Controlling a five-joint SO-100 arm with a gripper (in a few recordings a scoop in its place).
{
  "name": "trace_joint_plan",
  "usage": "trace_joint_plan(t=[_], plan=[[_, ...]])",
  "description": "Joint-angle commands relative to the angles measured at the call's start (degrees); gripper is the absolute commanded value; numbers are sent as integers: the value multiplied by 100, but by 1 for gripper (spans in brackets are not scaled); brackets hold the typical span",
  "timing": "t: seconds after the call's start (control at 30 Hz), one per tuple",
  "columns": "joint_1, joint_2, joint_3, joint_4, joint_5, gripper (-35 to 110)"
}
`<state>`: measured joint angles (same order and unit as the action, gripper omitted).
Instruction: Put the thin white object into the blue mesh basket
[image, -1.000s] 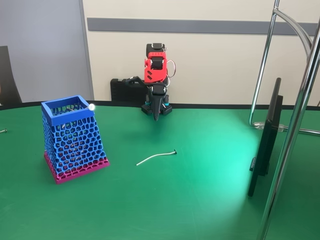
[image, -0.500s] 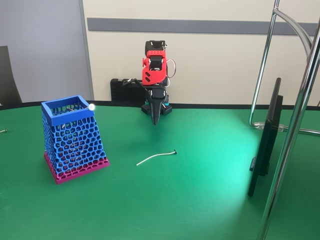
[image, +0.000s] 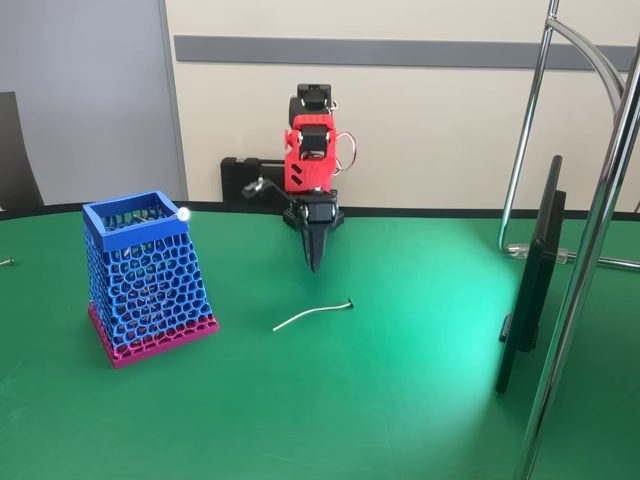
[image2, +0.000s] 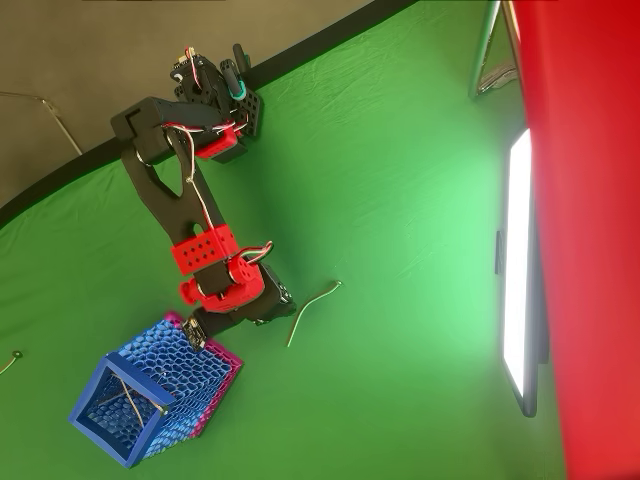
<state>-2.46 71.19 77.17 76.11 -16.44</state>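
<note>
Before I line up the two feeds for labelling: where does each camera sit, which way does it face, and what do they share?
Fixed view: at table height across from the arm, facing the back wall; shows the red arm front-on, its gripper pointing down with fingers part open, behind the thin white object.
Overhead view: above the table, looking down; shows the arm from base to wrist, reaching out over the green table.
Shared: the arm, the thin white object, the blue mesh basket.

Green table (image: 420, 400) against beige wall (image: 430, 120).
</note>
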Motion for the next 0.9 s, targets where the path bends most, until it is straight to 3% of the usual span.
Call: trace_joint_plan(t=[0.0, 0.33, 0.87], plan=[[-97, -316, -686, 158, -79, 18], [-343, -1635, -2057, 835, -132, 19], [-738, -2206, -2250, 835, -272, 20]])
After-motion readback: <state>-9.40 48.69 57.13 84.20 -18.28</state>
